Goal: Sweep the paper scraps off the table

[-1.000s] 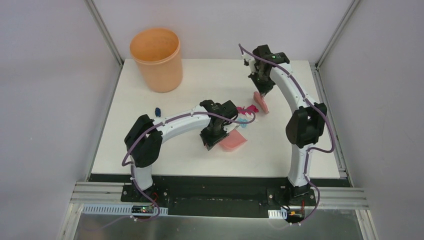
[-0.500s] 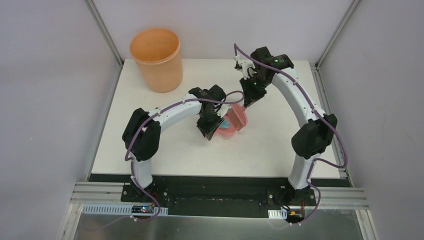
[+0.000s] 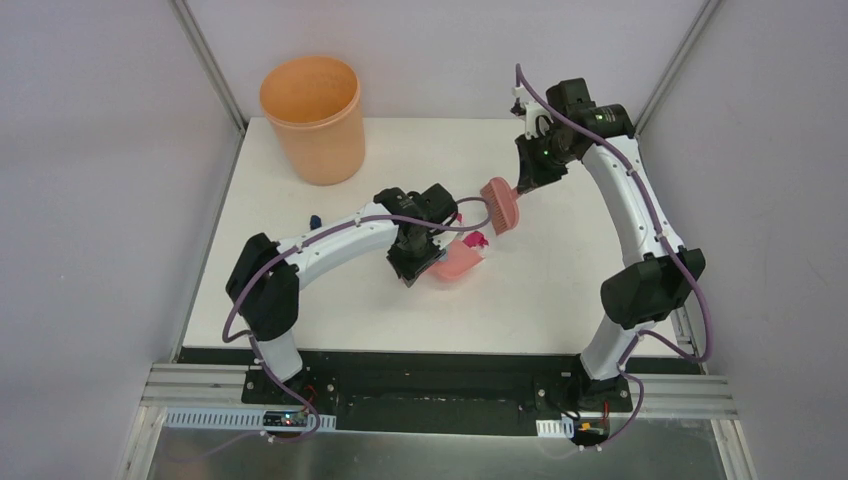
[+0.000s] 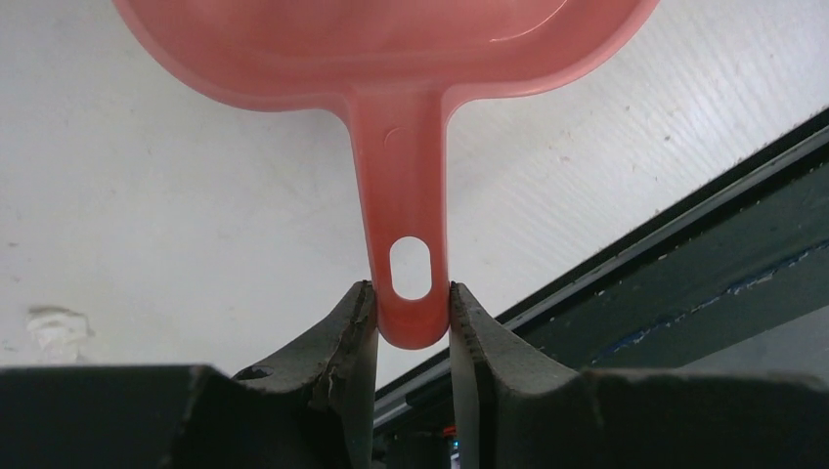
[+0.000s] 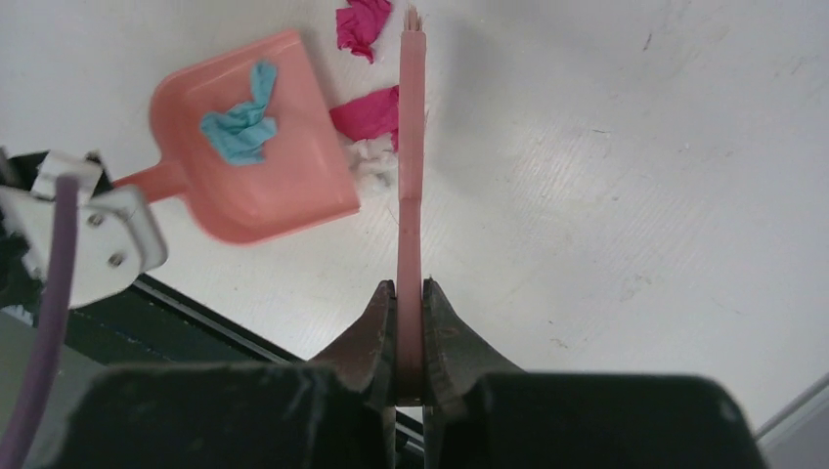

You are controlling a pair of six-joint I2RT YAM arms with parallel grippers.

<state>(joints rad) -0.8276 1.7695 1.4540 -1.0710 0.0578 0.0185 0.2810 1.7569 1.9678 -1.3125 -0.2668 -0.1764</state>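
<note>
**Pan gripped, brush gripped, scraps at the pan's mouth**

L side first: the left gripper [image 4: 411,298] is pinched narrow on the handle end of the salmon-pink plastic dustpan [image 4: 391,49], one finger each side of the hang-hole. The pan runs straight out ahead of those fingers over the flat white table [image 3: 560,290]. Can't tell if its lip touches the top.

R side: the right gripper [image 5: 409,293] is squeezed tight on the thin handle of the salmon-pink hand brush [image 5: 412,147]. It shows edge-on, head pointing away from the jaws. Bristles on the table or not, can't tell.

Scraps now. A light blue paper wad [image 5: 239,125] sits inside the pan, ahead and left of the R fingers. One magenta-pink wad [image 5: 367,112] lies just beside the brush at the pan's mouth, w/ a whitish wad [image 5: 371,166] under it. A second magenta wad [image 5: 363,24] lies farther out, near the brush tip.

A small dark wad [image 3: 315,220] lies well apart, behind the left gripper beside the L arm. The round orange bucket [image 3: 313,118] stands well away at the far left corner.
</note>
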